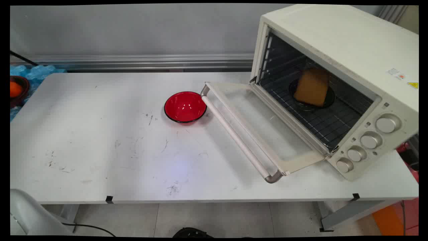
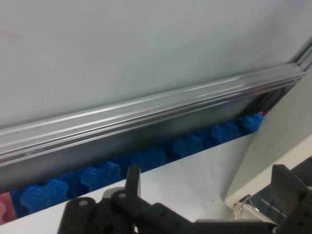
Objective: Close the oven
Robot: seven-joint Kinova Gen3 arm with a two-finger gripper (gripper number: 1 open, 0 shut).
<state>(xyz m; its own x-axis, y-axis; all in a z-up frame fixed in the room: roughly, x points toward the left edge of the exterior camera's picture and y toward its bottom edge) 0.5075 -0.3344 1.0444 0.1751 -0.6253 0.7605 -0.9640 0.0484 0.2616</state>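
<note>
Cream-coloured toaster oven (image 1: pixel 337 43) stands on a white tabletop (image 1: pixel 100 134). Its glass door (image 1: pixel 257 127) is folded flat down, so the handle end points away from the oven's cavity. Inside, on the wire rack (image 1: pixel 321 120), sits a dark round plate (image 1: pixel 329 98). A tan block (image 1: pixel 311 87) rests on the plate, leaning a little. Whether it is bread or sponge cannot be told.

A red bowl (image 1: pixel 185 107) with a dark rim sits upright and empty on the tabletop, just beside the far corner of the oven's lowered door and apart from it. Well away from the oven, beyond the tabletop's opposite end, a dark bowl holding something orange (image 1: pixel 15 88) lies among blue foam mats (image 1: pixel 36 72).

The arm is out of the main view. In the hand view the jaws are spread wide and hold nothing. They hang above the tabletop next to the oven's cream side wall (image 2: pixel 278 141), facing an aluminium rail (image 2: pixel 146 112) along the grey wall. Nothing lies between the jaws but bare tabletop and part of the oven's side wall.
</note>
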